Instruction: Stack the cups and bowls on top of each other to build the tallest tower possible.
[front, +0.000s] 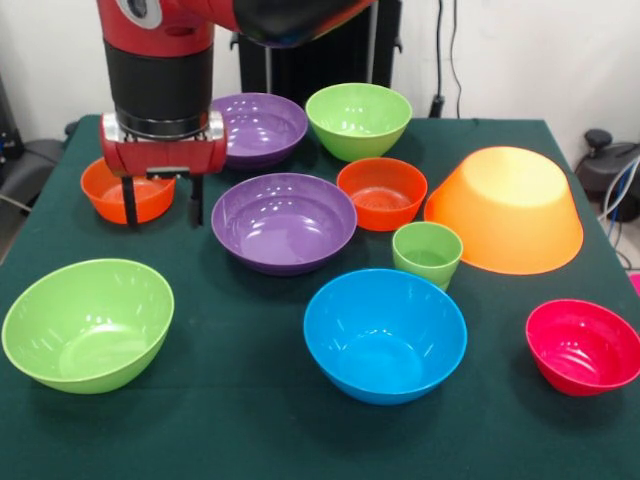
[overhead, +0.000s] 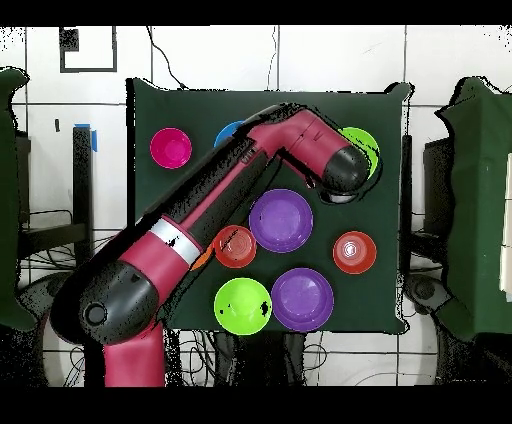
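My gripper (front: 162, 215) hangs open and empty above the table's left side, with one finger (front: 130, 205) in front of a small orange-red bowl (front: 112, 190). A wide purple bowl (front: 285, 222) sits just right of it. One light-green cup (front: 427, 255) stands upright at centre right. Around it are a second orange-red bowl (front: 382, 192), a blue bowl (front: 385, 335), a pink-red bowl (front: 585, 345) and a large orange-yellow bowl (front: 512, 208) lying mouth down. A second purple bowl (front: 258, 128) and a green bowl (front: 358, 118) sit at the back. Another green bowl (front: 88, 322) sits front left.
In the overhead view the arm (overhead: 250, 190) crosses the table and hides the cup, the orange-yellow bowl and most of the blue bowl (overhead: 229, 132). The pink-red bowl (overhead: 171, 148), the middle purple bowl (overhead: 281, 220) and an orange-red bowl (overhead: 354, 252) show there.
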